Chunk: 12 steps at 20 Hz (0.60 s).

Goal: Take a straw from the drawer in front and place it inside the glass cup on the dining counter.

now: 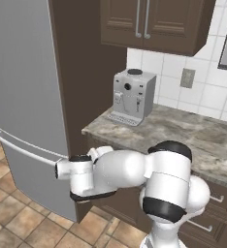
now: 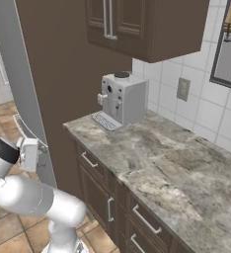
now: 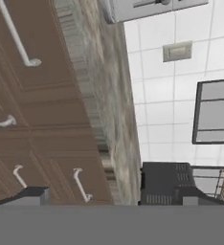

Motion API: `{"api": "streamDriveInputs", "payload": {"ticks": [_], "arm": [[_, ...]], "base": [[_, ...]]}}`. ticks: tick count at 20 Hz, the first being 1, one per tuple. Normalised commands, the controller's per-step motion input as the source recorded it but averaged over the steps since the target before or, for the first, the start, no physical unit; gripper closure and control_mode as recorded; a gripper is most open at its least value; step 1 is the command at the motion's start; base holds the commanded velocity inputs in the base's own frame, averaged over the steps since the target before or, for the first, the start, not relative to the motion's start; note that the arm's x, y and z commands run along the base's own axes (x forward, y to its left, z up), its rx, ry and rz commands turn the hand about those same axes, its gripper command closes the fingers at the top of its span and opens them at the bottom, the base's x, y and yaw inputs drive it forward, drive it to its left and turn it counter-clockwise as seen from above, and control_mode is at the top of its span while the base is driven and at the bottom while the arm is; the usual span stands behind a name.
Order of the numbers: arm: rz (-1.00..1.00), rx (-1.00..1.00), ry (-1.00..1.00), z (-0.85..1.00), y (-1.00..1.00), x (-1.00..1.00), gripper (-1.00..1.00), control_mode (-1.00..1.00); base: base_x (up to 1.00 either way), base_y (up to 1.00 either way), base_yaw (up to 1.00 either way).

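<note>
**Arm tucked in, straw not found yet**

The arm (image 1: 135, 169) is folded low by the worktop's (image 1: 183, 133) front edge, near the fridge (image 1: 23, 97). It looks parked this way to stay out of the way while the robot finds its drawer. The gripper (image 3: 114, 196) is rolled sideways, facing shut drawers (image 3: 51, 158) under the worktop. Its tips stand wide apart and hold nothing. A coffee machine (image 1: 133, 96) sits at the worktop's back left corner. I cannot tell where the straw is; I guess it lies in a shut drawer.
</note>
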Motion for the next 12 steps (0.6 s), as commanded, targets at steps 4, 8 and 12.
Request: {"api": "streamDriveInputs", "payload": {"ticks": [4, 8, 12], "arm": [[-0.05, -0.2, 0.0, -0.28, -0.08, 0.08, -1.0, -1.0], [-0.06, -0.16, 0.0, -0.27, -0.13, 0.12, -1.0, -1.0], [-0.02, -0.09, 0.0, -0.26, -0.14, 0.16, -1.0, -1.0]], "base": [[0.0, 0.0, 0.0], [0.0, 0.0, 0.0], [0.0, 0.0, 0.0]]}}
